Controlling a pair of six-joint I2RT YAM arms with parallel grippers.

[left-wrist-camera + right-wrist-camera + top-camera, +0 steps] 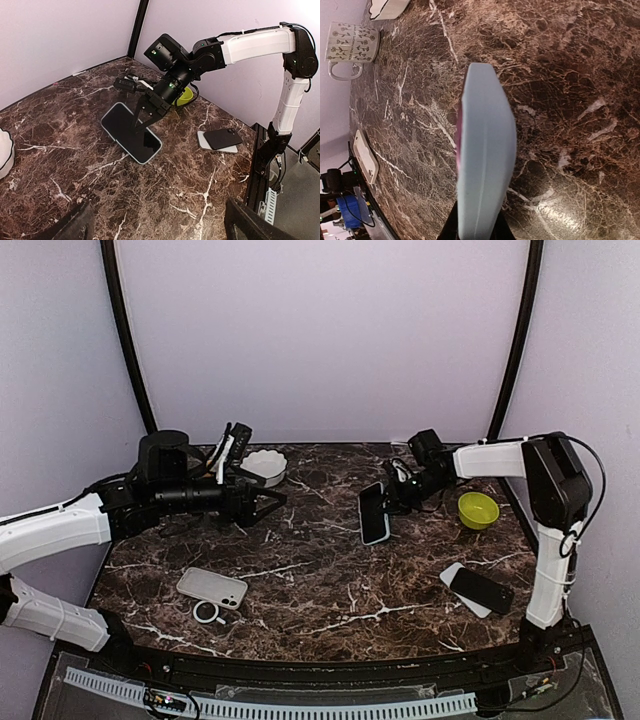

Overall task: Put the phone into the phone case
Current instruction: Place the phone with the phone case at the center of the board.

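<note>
A phone (373, 512) with a dark screen and a pale blue case rim around it hangs tilted over the middle of the table. My right gripper (397, 494) is shut on its right edge. The left wrist view shows the phone's screen (131, 132) facing up, with the right gripper (146, 114) clamped on the side. The right wrist view shows only the pale blue case back (485, 160) edge-on, rising from the right gripper (475, 231). My left gripper (268, 502) stands open and empty to the left of the phone, apart from it. Its fingers (75, 225) frame bare table.
A white case (212, 587) lies near the front left with a ring (206, 612) beside it. A black phone (482, 590) rests on a white slab at the front right. A green bowl (478, 509), a white bowl (266, 466) and a patterned mug (351, 42) stand further back.
</note>
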